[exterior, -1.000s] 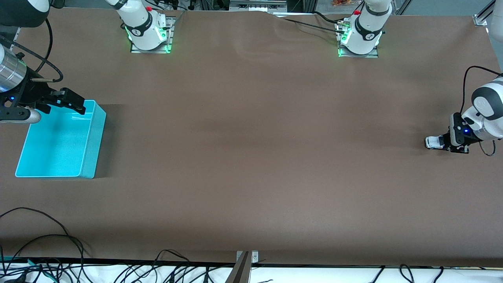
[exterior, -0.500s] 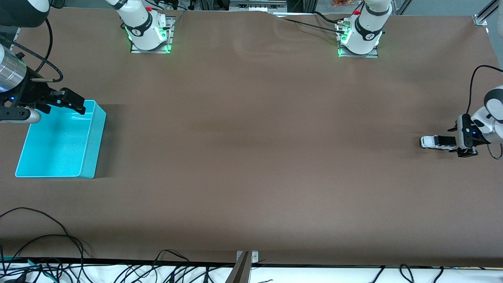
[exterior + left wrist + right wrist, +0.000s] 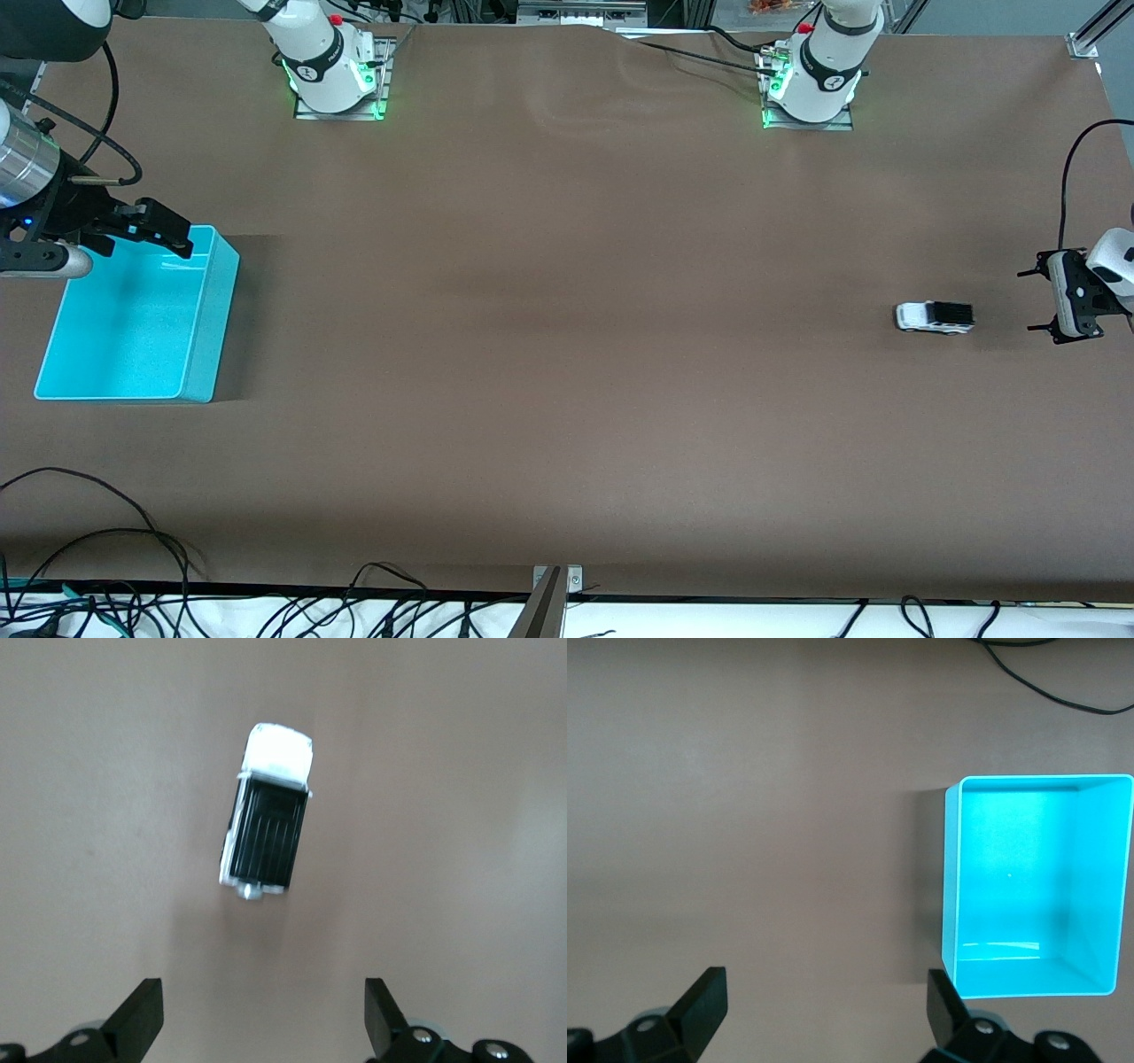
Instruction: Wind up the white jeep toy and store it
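Toward the left arm's end of the desk (image 3: pixel 567 354), the white jeep toy (image 3: pixel 935 316) stands on its wheels on the bare brown surface, free of any grip. Its black rectangular rear section points toward the left gripper (image 3: pixel 1038 301), and its white nose points toward the middle of the desk. The left wrist view shows the same toy (image 3: pixel 264 818) lying clear ahead of the gripper, its white hood at the end away from the fingers.

Left gripper: raised above the desk, at the left arm's end of the desk, near the toy but not touching it. Its fingers (image 3: pixel 140 1015) are spread wide, with nothing between them.

Right gripper (image 3: pixel 146 232): held over the edge of the turquoise bin (image 3: pixel 208 323) that lies farthest from the front camera, at the right arm's end of the desk. Its fingers (image 3: pixel 702 1001) are spread apart and hold nothing. This arm waits. The right wrist view shows the bin (image 3: pixel 950 895) as an open rectangular container with only its own turquoise floor visible inside.

Toy and bin are well apart, close to opposite ends of the desk, with plain brown surface between them.

Black cables (image 3: pixel 106 540) lie loose along the desk edge nearest the front camera. Both arm bases show green lights along the edge farthest from that camera.
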